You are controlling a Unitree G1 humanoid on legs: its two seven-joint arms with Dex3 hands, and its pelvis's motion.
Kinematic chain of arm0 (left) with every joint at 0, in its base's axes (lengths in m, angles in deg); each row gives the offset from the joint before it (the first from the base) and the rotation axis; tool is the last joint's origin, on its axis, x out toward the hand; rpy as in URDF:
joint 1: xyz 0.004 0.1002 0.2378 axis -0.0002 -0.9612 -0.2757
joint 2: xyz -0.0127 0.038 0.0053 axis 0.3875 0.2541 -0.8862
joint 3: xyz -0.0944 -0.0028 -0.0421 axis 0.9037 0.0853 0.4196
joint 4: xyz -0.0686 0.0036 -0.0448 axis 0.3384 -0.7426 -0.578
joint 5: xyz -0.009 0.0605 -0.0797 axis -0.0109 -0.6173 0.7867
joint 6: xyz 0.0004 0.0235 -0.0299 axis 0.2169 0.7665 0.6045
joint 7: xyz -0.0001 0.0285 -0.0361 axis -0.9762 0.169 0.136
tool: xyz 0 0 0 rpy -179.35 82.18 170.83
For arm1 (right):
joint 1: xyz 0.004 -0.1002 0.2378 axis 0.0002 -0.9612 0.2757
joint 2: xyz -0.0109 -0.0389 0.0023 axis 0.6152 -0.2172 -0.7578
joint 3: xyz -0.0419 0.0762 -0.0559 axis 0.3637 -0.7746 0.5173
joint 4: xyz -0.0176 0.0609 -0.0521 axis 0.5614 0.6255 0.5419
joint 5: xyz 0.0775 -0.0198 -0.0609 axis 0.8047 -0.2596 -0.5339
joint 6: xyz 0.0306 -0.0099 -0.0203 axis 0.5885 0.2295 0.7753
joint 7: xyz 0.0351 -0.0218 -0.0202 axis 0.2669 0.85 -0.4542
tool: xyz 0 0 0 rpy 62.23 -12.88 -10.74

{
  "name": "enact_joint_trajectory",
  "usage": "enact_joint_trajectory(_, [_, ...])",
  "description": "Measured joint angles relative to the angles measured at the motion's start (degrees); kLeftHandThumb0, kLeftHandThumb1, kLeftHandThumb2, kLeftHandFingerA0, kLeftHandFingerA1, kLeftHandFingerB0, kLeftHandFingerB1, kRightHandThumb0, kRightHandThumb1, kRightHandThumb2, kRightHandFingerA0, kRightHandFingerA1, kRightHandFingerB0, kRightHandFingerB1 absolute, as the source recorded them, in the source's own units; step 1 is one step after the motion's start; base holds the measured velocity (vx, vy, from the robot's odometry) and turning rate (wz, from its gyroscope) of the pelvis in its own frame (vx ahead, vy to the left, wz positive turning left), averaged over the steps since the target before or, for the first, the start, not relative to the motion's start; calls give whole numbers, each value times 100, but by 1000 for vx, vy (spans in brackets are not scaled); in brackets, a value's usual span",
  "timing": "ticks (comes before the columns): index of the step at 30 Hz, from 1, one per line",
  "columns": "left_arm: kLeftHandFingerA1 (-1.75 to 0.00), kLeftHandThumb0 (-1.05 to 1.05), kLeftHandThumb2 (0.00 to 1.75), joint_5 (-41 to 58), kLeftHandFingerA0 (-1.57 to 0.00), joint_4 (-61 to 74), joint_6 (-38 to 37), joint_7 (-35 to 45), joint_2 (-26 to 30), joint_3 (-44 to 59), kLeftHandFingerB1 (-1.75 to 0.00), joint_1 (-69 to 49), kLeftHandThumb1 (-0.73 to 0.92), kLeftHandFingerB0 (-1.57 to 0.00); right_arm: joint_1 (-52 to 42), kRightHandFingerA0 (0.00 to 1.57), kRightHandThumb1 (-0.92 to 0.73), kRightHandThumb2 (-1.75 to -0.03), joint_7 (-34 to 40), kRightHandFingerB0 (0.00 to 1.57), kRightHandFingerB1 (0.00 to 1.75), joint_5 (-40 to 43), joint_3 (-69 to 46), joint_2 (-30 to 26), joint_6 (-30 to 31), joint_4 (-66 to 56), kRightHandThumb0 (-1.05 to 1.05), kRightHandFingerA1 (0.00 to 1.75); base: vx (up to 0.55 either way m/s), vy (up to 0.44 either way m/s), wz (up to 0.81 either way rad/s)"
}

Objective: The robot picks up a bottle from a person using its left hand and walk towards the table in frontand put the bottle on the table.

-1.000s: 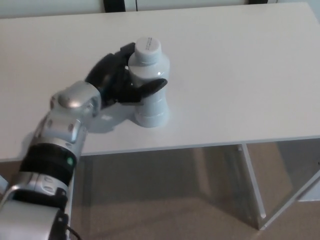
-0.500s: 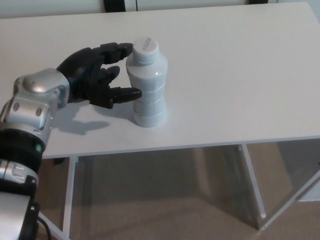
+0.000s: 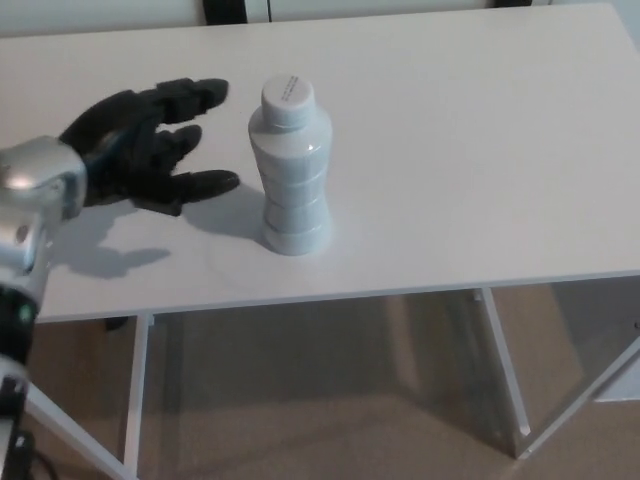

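White bottle (image 3: 290,170) upright (forearm (image 3: 28,215) cropped)

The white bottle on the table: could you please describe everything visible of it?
The white bottle stands upright on the white table, toward its front edge. It looks like opaque plastic with a slight sheen, its body ribbed in stacked rounded bands, and a white cap with faint print on top closes it. Only the table touches it: the left hand, open, is beside it on its left, clear of it.
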Motion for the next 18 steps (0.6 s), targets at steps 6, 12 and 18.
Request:
enact_joint_trajectory(6, [0,-59,65,194,0,1464,-38,-14,16,707,0,-1267,37,0,-8,68,-67,-60,0,53,40,-4,23,2,-8,-2,-40,45,0,0,0])
enact_joint_trajectory(12, [-6,-44,64,437,0,2907,-62,10,-28,1439,-5,-2833,31,0,-42,67,-67,-60,-1,53,40,-3,22,2,-7,2,-39,46,0,0,0])
enact_joint_trajectory(18, [-13,-34,62,652,0,3935,-109,160,-147,1778,-13,-4532,25,0,-122,67,-68,-61,-3,53,40,-2,13,11,-8,2,-42,47,0,0,0])
